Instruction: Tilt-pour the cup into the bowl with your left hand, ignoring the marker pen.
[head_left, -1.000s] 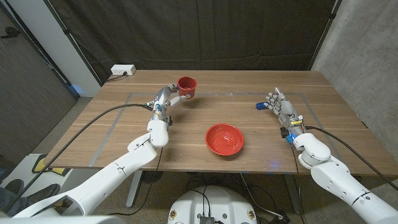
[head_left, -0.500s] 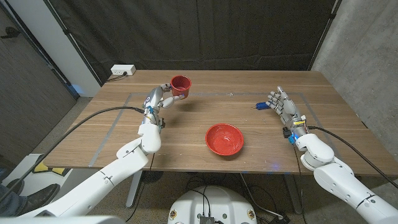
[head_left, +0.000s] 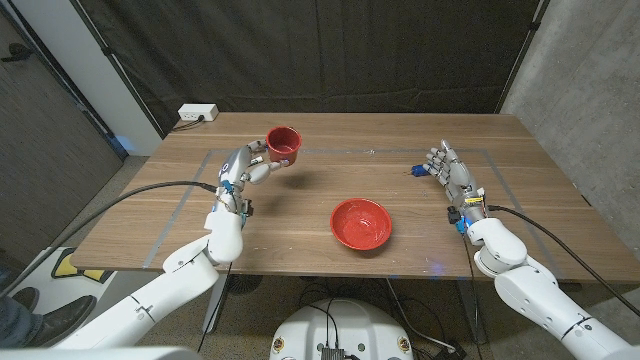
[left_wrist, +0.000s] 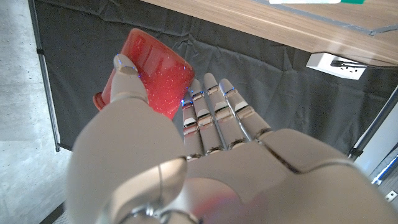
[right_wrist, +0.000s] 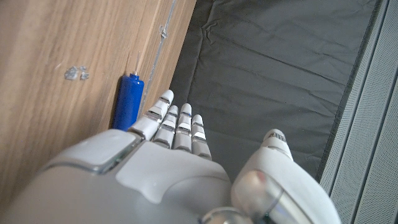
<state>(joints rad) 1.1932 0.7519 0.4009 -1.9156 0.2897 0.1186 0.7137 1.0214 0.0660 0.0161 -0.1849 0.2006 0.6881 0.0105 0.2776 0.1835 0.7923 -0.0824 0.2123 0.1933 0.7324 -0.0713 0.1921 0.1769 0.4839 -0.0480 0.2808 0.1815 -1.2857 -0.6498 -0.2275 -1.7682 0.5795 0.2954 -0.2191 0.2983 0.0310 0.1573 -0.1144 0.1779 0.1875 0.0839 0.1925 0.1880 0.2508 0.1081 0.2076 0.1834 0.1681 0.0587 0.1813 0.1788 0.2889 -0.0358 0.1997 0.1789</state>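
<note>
A: What are the fingers doing?
B: Left fingers and thumb pinch the red cup; the left hand holds it upright above the tabletop's far left part.
A: And the bowl?
B: The bowl sits mid-table toward the near edge, well apart. Lifting looks done; carrying and tilting remain.
A: The other hand?
B: The right hand has fingers spread, just beside the pen, holding nothing
</note>
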